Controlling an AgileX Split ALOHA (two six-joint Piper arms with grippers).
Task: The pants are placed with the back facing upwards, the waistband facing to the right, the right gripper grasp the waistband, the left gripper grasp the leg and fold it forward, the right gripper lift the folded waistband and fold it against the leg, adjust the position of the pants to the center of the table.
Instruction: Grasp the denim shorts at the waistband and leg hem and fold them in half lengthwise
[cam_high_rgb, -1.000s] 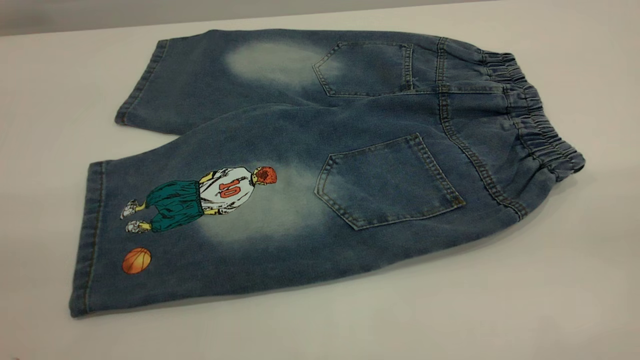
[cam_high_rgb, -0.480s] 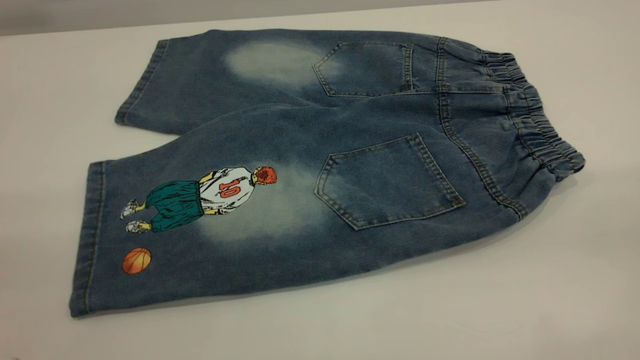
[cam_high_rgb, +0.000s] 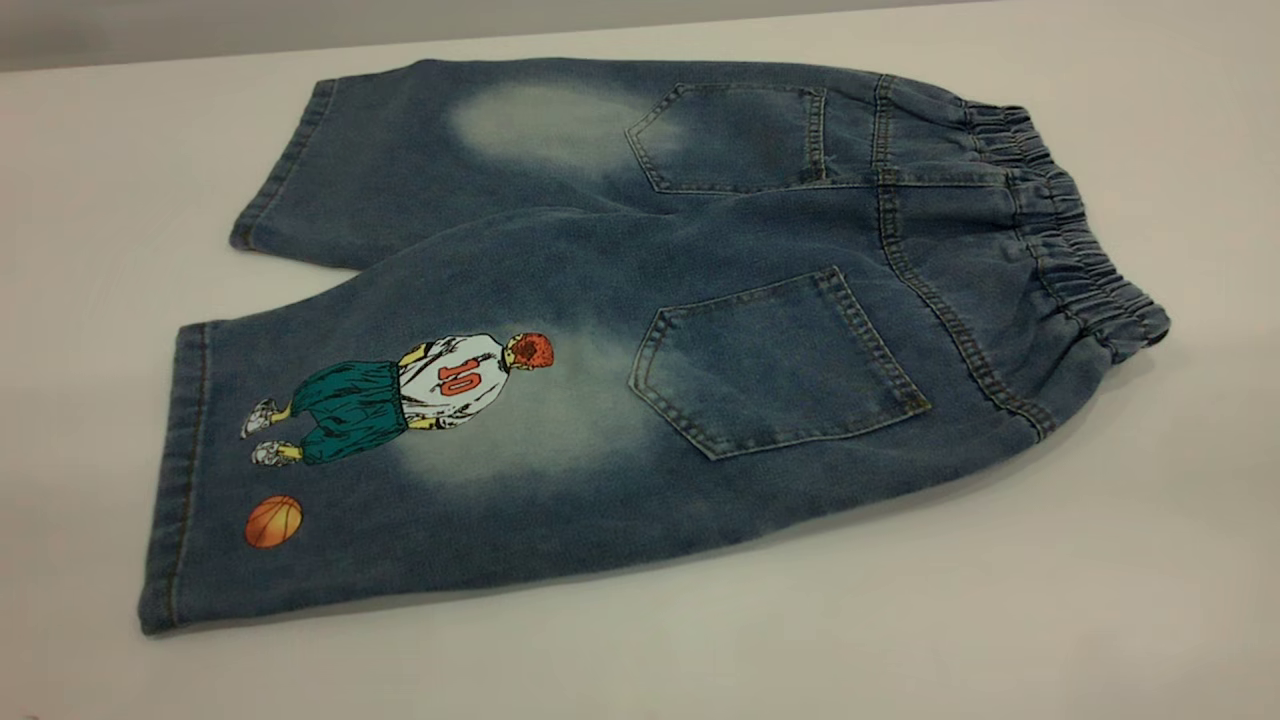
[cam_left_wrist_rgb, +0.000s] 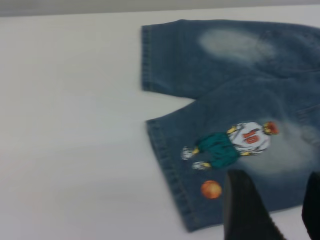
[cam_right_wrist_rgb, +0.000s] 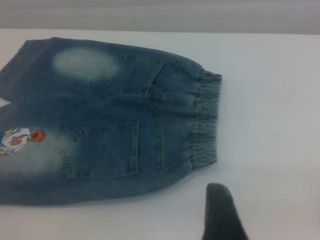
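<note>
The pants (cam_high_rgb: 640, 330) are lying flat on the table (cam_high_rgb: 1100, 600), waistband (cam_high_rgb: 1080, 250) rightward. Soft, limp denim; likely draping when lifted. Left gripper (cam_left_wrist_rgb: 272, 210) is hovering with fingers spread near the printed leg (cam_left_wrist_rgb: 235, 165). Right gripper (cam_right_wrist_rgb: 222, 212): fingers part open. Pinch hem and elastic.

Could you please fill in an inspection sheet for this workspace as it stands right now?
Surface: plain white table, smooth, shorts lying on it.
Job's things: blue washed-denim pants flat, back pockets up, elastic waistband to the right; printed leg nearest the camera, unfolded.
Clutter: nothing seen.
Grippers: black left gripper open, above the printed leg's edge; black right gripper, one finger visible near the waistband, holding nothing.
Cables: nothing seen.
Surroundings: grey strip beyond the table's far edge.
</note>
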